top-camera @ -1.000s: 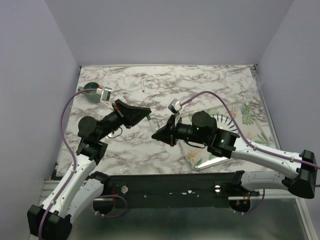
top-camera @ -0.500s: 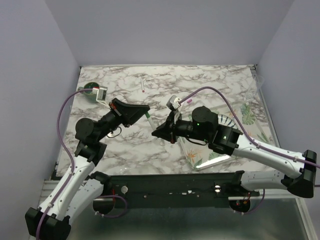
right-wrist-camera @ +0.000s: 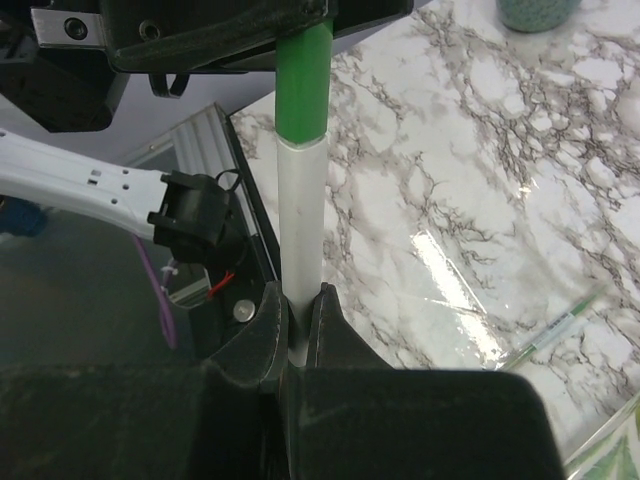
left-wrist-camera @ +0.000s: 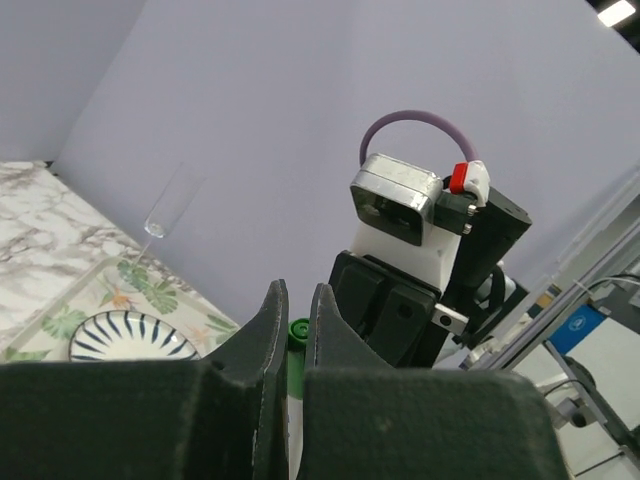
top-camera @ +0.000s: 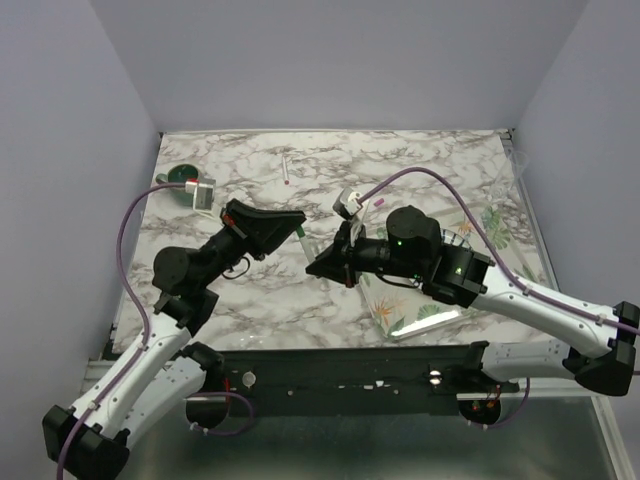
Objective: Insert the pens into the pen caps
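Note:
A white pen (right-wrist-camera: 300, 220) is held at a slant in my right gripper (right-wrist-camera: 298, 300), which is shut on its lower barrel. A green pen cap (right-wrist-camera: 303, 85) sits on the pen's upper end, flush with the barrel. My left gripper (left-wrist-camera: 296, 300) is shut on that green cap (left-wrist-camera: 296, 335). In the top view the two grippers face each other over the table's middle, left gripper (top-camera: 296, 222) above right gripper (top-camera: 314, 266), with the pen (top-camera: 303, 242) bridging them. A second pen (top-camera: 287, 170) with a red end lies far back. A thin green-tipped pen (right-wrist-camera: 560, 325) lies near the tray.
A green mug (top-camera: 180, 180) stands at the back left of the marble table. A clear tray (top-camera: 500, 240) with leaf print holds a striped plate (left-wrist-camera: 130, 340) on the right. Purple cables loop above both wrists.
Both grippers have stayed shut on the pen and cap. Both grippers have risen slightly together, and the left arm's elbow has shifted a little.

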Robot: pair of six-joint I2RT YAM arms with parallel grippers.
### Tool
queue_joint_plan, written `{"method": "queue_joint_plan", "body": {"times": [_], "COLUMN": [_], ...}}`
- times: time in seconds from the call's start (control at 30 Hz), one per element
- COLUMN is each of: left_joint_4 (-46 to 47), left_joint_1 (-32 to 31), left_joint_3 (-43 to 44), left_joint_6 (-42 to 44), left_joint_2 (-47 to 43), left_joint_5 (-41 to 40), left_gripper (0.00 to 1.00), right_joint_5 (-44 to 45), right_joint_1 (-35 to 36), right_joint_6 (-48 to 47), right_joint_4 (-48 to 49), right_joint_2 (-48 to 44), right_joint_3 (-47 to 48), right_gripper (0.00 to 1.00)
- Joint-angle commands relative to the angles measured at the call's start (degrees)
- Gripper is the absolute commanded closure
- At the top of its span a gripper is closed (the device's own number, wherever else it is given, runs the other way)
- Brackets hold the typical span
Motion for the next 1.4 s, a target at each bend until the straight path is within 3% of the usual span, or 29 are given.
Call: {"method": "queue_joint_plan", "body": {"times": [0.0,0.13,0.27,0.4,0.6,0.97,1.1,1.37], "left_joint_4": [-5.1,-7.8,-20.0,-21.6,-17.1,-25.4,-33.1,-32.3], "left_joint_1": [-6.0,-6.9,-7.2,-7.7,-11.1,-16.6,-20.1,-20.5], "left_joint_3": [-3.5,-1.5,3.3,3.8,1.2,5.2,8.9,6.6], "left_joint_6": [-4.1,-4.3,0.6,-0.2,-5.1,3.4,10.2,13.1], "left_joint_2": [1.7,2.1,2.1,2.6,2.9,3.1,3.9,3.8], "left_joint_5": [15.0,17.0,16.9,16.9,8.7,1.0,-6.4,-7.4], "left_gripper": [1.0,1.0,1.0,1.0,1.0,1.0,1.0,1.0], "right_joint_5": [1.2,0.6,0.8,1.8,3.6,11.2,16.2,18.2], "right_joint_1": [-1.1,-1.2,-1.2,-1.1,-1.1,-1.2,-1.1,-1.2], "right_joint_6": [0.5,-2.4,-5.2,-6.5,-5.6,-5.2,-5.7,-8.5], "right_joint_4": [21.7,20.0,17.4,18.4,24.7,21.7,20.4,21.0], "right_joint_2": [-3.2,-4.9,-7.1,-9.3,-7.7,-6.8,-6.1,-7.1], "right_joint_3": [6.9,8.2,8.1,5.9,7.9,12.9,13.3,12.1], "right_gripper": [0.99,0.99,0.99,0.99,0.99,0.99,0.99,0.99]}}
